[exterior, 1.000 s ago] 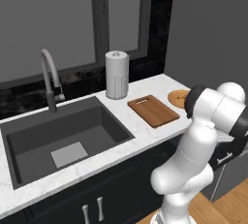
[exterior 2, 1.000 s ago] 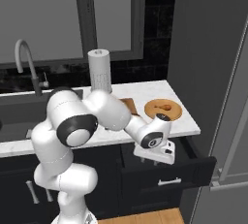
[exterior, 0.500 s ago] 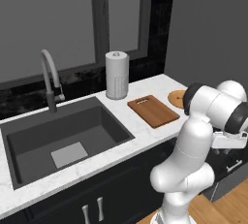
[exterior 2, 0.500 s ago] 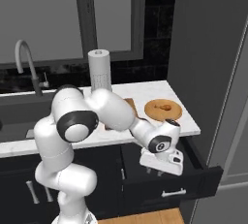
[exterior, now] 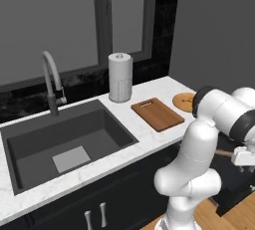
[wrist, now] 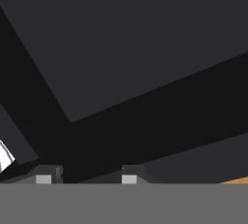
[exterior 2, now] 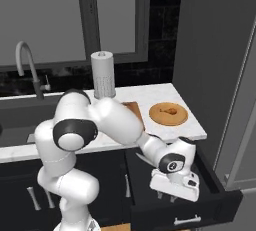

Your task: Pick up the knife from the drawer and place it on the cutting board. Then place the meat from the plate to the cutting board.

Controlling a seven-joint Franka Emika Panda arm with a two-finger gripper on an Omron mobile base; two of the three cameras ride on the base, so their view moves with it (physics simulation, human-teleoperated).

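The arm reaches down off the bench edge, and its claw (wrist: 87, 176) is inside the open drawer (exterior 2: 220, 202), low in the black box. This looks like pulling the drawer further open, before the grasp on the knife. The cutting board (exterior: 157, 114) is bare, and the meat (exterior 2: 168, 109) lies on the plate (exterior 2: 156, 119).

The two dark tips stand a little apart in the hand view, but I cannot tell whether they pinch anything or stand loose. Nothing shows between them there. A thin grey sliver beside the wrist in the right base view may be the knife (exterior 2: 142, 158). It is too small to be sure, or to say whether it is held.

To grasp the knife well, I would make sure the tips close across the handle and not the blade. Then lift straight up clear of the drawer wall before swinging to the board.

The right base view shows the drawer pulled out and the hand inside it. The left base view instead gives the whole board, just beside the plate, with the paper towel roll (exterior: 120, 76) and sink (exterior: 30, 139) further along.
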